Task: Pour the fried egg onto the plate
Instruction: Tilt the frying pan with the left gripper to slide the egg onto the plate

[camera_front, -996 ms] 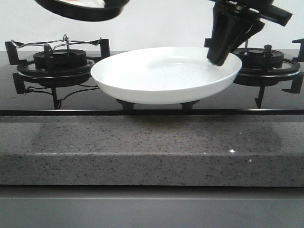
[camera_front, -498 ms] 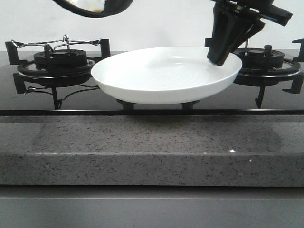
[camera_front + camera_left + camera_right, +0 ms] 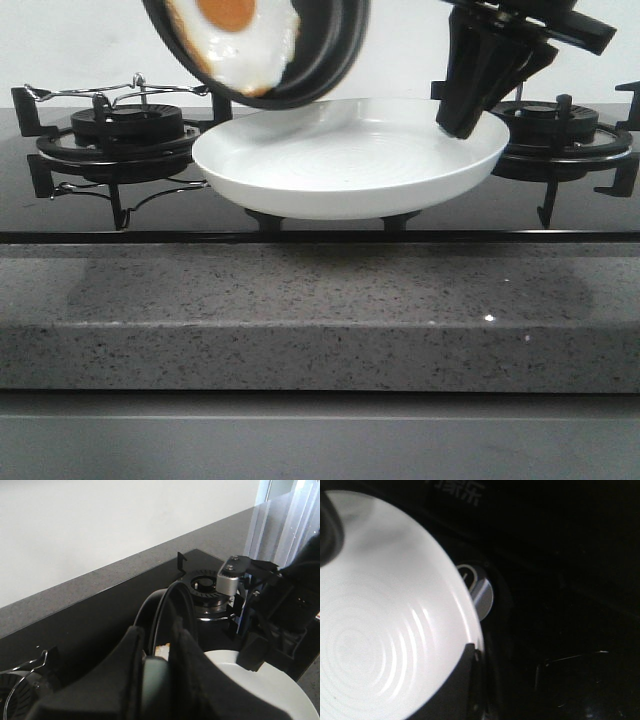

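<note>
The black frying pan (image 3: 325, 60) hangs steeply tilted above the left rim of the white plate (image 3: 350, 160), its inside facing the front camera. The fried egg (image 3: 240, 35) lies against the pan's inner face, touching its low rim. My left gripper (image 3: 159, 645) is shut on the pan handle (image 3: 155, 680); it is out of the front view. A bit of egg edge (image 3: 162, 651) shows between the fingers. My right gripper (image 3: 463, 122) is shut on the plate's right rim, with one finger (image 3: 465, 680) inside the plate (image 3: 380, 630).
The plate is held over the middle of a black glass hob. A burner with a wire stand (image 3: 125, 130) is at the left and another burner (image 3: 560, 130) at the right. A round knob (image 3: 480, 592) lies by the plate. A speckled grey counter edge (image 3: 320, 310) runs along the front.
The pan has come down and to the right and tipped steeply toward the plate, so the egg now shows. The right gripper and plate have not moved.
</note>
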Available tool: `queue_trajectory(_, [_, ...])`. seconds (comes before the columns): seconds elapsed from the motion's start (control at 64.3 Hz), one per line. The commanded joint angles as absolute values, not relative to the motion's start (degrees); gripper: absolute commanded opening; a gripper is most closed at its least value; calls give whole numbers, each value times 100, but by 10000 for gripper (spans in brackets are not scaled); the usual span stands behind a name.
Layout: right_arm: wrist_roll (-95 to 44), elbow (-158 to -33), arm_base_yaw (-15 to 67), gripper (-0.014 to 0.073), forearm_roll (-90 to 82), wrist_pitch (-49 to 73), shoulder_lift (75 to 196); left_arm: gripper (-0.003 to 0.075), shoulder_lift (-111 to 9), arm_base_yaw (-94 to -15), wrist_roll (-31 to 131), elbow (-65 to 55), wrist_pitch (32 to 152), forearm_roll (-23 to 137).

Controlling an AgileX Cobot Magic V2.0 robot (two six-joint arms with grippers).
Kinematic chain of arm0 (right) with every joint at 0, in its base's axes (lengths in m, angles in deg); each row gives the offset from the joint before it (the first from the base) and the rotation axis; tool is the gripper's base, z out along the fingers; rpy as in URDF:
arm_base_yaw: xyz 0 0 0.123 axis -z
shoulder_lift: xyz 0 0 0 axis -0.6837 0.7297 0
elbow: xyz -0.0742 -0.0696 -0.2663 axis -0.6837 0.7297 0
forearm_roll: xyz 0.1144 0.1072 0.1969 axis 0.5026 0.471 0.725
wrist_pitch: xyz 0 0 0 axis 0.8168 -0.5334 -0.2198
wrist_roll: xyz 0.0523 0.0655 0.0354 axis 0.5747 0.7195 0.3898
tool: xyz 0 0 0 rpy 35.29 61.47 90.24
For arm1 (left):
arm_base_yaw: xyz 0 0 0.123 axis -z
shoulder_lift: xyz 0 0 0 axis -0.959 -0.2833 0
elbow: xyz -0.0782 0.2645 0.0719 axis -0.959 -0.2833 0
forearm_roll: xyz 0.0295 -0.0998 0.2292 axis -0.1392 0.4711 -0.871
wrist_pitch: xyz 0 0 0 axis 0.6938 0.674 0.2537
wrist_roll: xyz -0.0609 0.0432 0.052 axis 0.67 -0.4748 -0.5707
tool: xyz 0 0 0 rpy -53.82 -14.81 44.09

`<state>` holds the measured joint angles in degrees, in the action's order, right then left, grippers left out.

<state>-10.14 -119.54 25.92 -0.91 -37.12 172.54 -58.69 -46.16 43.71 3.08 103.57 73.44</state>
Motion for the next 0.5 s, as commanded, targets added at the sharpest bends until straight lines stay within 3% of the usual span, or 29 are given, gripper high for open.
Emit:
queue_trajectory(0.0, [-1074, -12071, 2581, -59, -12, -3653, 16957, -20, -5691, -4265, 4383, 412, 9434, 7270])
queue_trajectory(0.202, [-1074, -12071, 2581, -59, -12, -3653, 16957, -20, -5691, -3801, 4383, 369, 8988, 6830])
queue_trajectory(0.482, [-1074, -12071, 2581, -59, -12, -3653, 16957, -20, -5702, -3745, 4404, 360, 9014, 6765])
